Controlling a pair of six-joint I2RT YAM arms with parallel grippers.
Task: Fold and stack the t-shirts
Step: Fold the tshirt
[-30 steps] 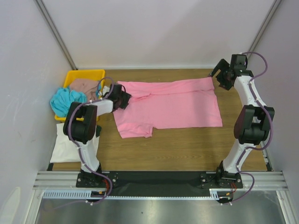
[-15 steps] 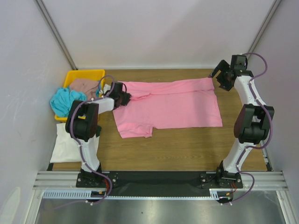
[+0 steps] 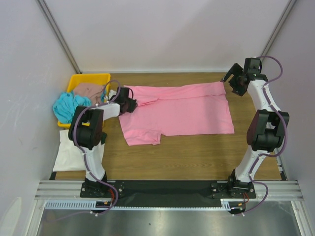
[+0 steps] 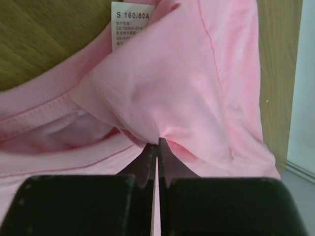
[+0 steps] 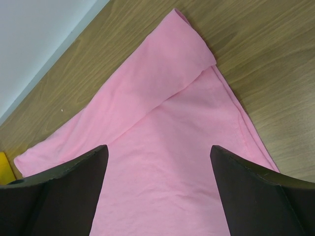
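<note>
The bright pink cotton t-shirt (image 3: 182, 110) lies spread on the wooden counter (image 3: 197, 152) beside the yellow plastic tray (image 3: 91, 77). The left hand (image 3: 131, 102), pinched tight on cloth by the collar, has edged trayward — tugging straight a fold already laid. The right hand (image 3: 235, 81) hovers wide open, empty, over the corner farthest from the tray.

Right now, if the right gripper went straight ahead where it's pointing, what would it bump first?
Most likely the pink t-shirt, which fills the space ahead of the open right gripper. How far off it lies is hard to judge.
</note>
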